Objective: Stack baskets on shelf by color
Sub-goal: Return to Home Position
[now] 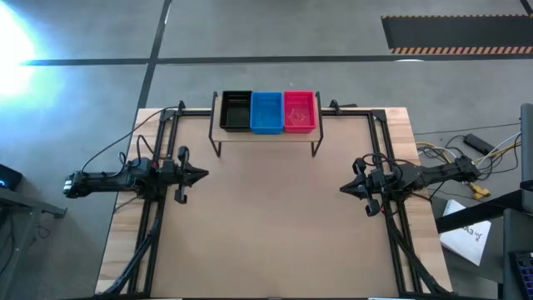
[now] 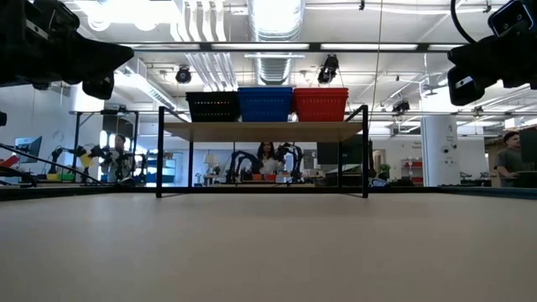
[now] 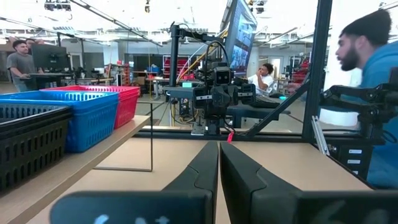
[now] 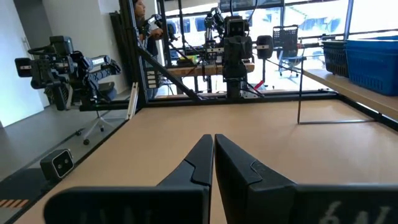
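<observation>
shelf (image 2: 260,131): black basket (image 1: 236,111), blue basket (image 1: 266,112), red basket (image 1: 299,111) in a row, possibly stacks | left pincer (image 1: 202,174): together, bench (image 1: 266,242) left | right pincer (image 1: 343,189): together, opposite side

I see a robotics lab: exposed ducts (image 2: 277,21) run along the top of the low view, more robot arms (image 2: 243,161) stand in the background at its centre, a person (image 2: 508,155) stands at far right, and the high view shows concrete floor (image 1: 333,33) with a hazard-striped mat (image 1: 454,37) upper right.
</observation>
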